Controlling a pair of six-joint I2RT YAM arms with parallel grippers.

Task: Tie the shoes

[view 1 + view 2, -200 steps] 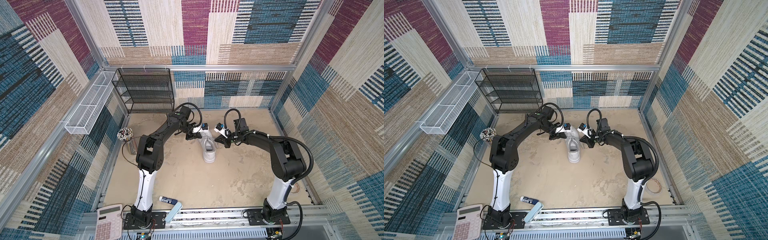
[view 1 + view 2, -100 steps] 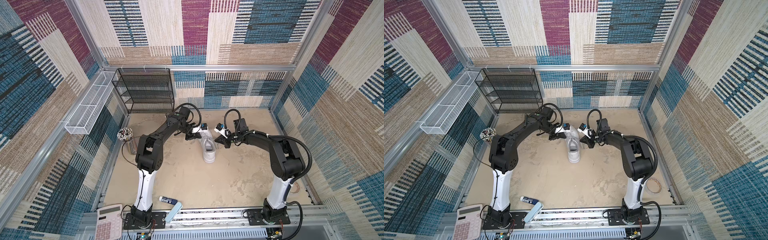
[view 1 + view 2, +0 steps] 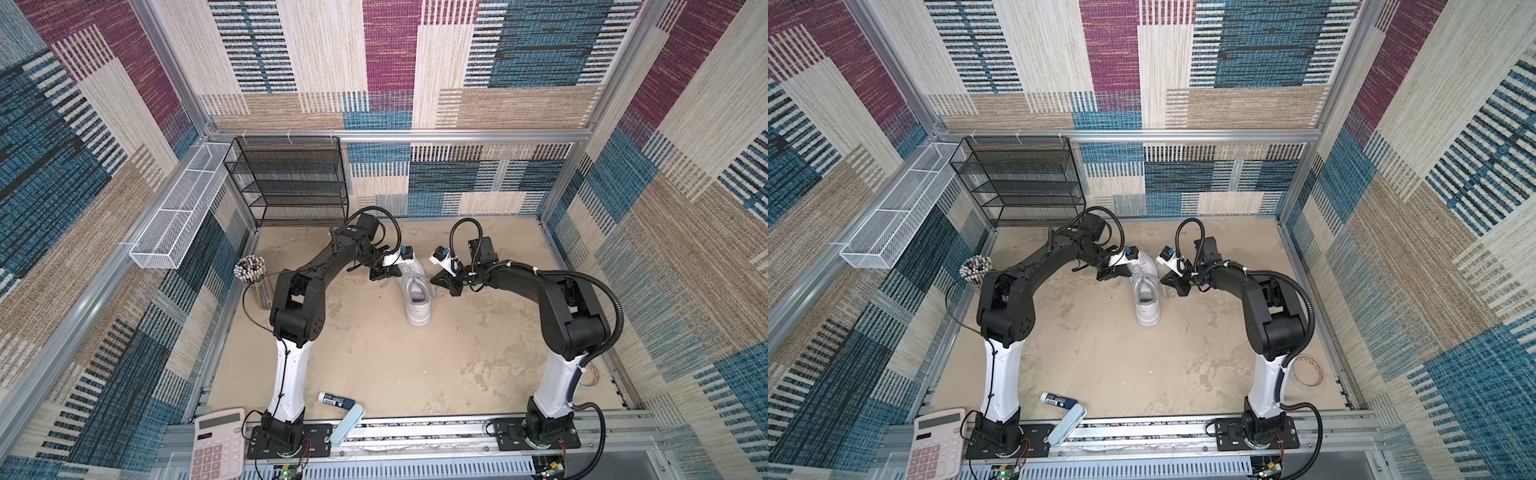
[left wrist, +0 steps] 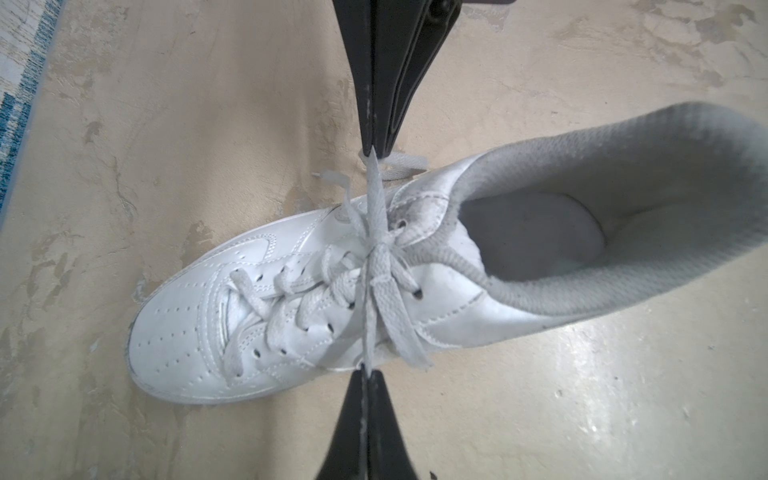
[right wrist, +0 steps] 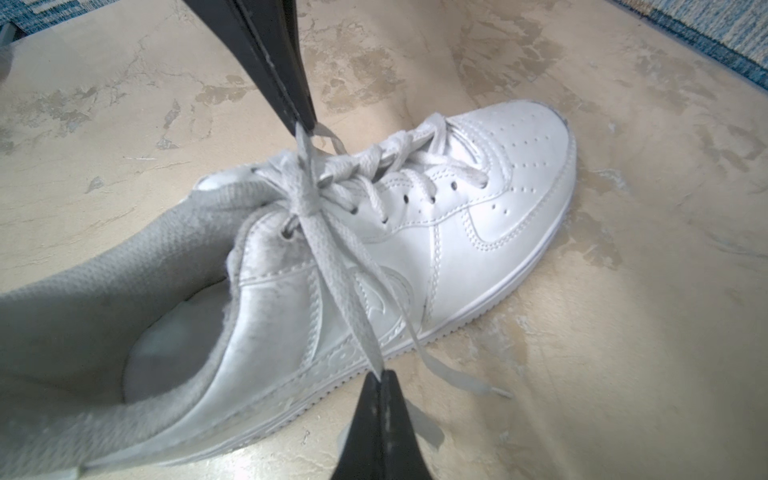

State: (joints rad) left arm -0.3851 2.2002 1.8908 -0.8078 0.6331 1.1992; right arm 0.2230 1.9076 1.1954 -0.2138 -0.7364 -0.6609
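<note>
Sandy tabletop (image 3: 374, 361) carries the white sneaker (image 3: 417, 299) midway between my arms, toe pointing away from my bases. My left gripper (image 4: 366, 376) and right gripper (image 5: 380, 374) each pinch the lace (image 5: 332, 266) on opposite sides, I judge to draw the knot (image 4: 379, 254) snug. Whether I hold loops, my closed tips hide.

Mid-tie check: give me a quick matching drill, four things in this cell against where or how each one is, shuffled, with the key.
Things
1. left hand
2. sneaker
3. calculator
4. mesh rack

Place or state
A. pink, at the near left in both top views
B. black, at the far left in both top views
C. shut on a lace
D. white, upright, in the middle

Pairs: 1-C, 2-D, 3-A, 4-B
</note>
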